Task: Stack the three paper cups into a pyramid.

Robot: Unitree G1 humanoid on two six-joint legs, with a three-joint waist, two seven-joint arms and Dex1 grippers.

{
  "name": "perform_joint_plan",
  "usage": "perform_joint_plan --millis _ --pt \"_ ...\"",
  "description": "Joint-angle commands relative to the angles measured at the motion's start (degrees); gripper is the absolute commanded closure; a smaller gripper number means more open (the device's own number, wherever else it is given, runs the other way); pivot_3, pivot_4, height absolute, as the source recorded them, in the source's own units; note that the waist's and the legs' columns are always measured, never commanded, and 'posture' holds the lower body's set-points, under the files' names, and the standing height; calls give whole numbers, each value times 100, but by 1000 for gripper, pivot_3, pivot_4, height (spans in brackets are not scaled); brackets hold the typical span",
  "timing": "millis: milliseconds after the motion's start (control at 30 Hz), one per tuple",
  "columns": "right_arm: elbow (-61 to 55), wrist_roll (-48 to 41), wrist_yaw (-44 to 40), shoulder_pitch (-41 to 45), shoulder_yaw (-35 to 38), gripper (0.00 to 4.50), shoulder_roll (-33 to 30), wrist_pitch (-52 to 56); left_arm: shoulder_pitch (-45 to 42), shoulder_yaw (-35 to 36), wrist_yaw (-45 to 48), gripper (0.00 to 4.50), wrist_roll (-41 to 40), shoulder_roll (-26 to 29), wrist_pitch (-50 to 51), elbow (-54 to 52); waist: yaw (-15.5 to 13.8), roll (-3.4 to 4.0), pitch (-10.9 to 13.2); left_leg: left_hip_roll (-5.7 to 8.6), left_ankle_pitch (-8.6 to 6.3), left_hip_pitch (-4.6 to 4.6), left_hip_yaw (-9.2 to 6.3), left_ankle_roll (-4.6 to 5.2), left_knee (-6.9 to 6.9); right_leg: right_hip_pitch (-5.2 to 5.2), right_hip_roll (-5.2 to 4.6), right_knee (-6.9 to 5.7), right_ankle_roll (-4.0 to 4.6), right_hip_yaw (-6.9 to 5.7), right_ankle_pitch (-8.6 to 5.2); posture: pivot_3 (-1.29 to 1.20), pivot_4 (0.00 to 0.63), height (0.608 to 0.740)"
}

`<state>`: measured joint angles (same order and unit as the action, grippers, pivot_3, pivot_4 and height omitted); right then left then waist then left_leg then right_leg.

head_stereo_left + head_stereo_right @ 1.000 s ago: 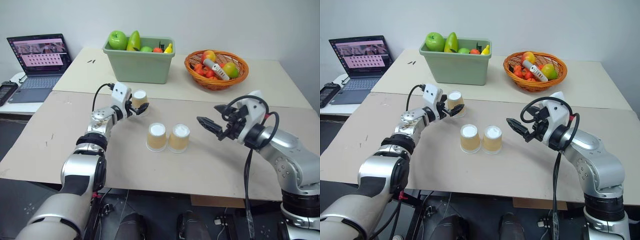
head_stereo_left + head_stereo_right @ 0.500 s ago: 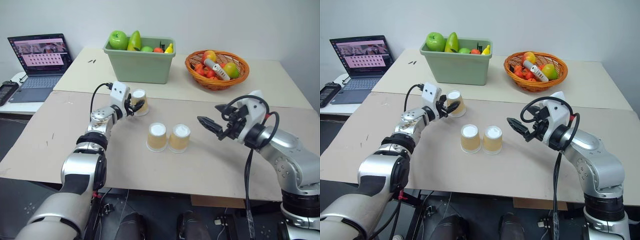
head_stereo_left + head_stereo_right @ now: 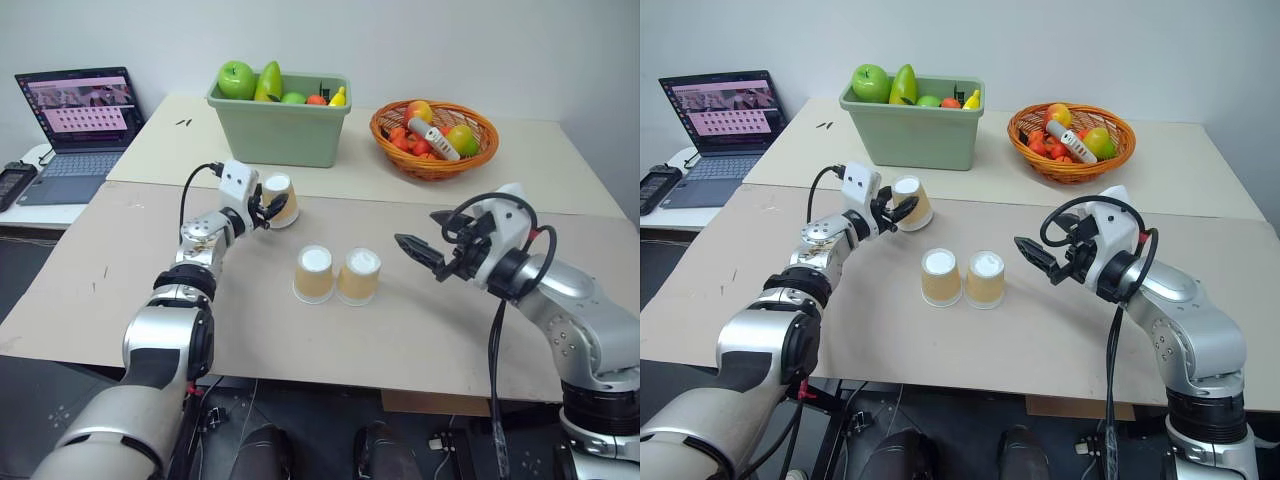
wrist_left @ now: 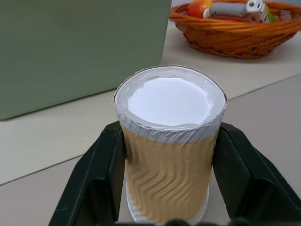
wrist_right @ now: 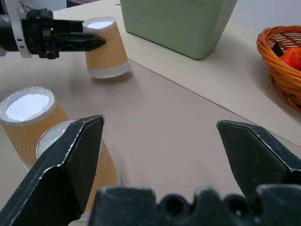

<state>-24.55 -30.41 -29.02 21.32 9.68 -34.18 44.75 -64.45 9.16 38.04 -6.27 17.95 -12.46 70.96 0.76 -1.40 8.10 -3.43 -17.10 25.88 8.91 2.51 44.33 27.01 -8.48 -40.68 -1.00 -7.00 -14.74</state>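
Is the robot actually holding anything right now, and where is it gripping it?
Yes. The left gripper is shut on an upside-down paper cup, its fingers pressing opposite sides of the wall. The right gripper is open, holding nothing.

Robot test room or lab bench setting: plain tables [image 3: 120, 280] are standing pushed together against a bare pale wall [image 3: 450, 40], filling the middle of the frame. An open laptop [image 3: 78, 125] is running at the upper left on a side desk, with a dark handheld device [image 3: 14, 182] lying beside it. A green plastic bin [image 3: 280, 125] and an orange wicker basket [image 3: 432, 140] are sitting at upper centre, holding toy-like fruit as practice props.
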Motion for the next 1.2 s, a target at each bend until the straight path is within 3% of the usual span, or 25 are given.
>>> perform_joint_plan --millis 33,200,333,500,1200 --pt "-63 52 0 -15 36 0 26 -235 -508 319 545 2161 -551 10 188 -739 -1 0 0 0 0 4 -1 0 2 2 0 0 0 -1 0 0 150 674" --pt "-16 104 -22 -59 0 0 48 -285 -616 372 1417 2161 -1120 114 1244 -1809 10 0 0 2 0 10 -7 0 3 3 0 0 -2 -5 -1 0 150 674" --pt "31 156 -10 -65 -11 0 94 -314 -353 -148 2771 2161 -1561 523 2697 -3418 36 1 0 1 0 10 -10 0 5 4 0 -6 -4 -5 -2 0 150 674" --pt "65 246 42 -89 -38 0 211 -393 -128 -797 3918 2161 -1626 967 3269 -4463 47 2 -1 0 1 5 -9 -2 11 4 1 -11 -5 -1 -3 0 150 674" --pt "-324 191 276 -402 226 0 262 -290 374 -1433 4617 2161 -1457 642 3245 -4482 7 2 -1 1 0 17 -29 -1 48 3 1 -33 -8 -2 -5 0 150 674"
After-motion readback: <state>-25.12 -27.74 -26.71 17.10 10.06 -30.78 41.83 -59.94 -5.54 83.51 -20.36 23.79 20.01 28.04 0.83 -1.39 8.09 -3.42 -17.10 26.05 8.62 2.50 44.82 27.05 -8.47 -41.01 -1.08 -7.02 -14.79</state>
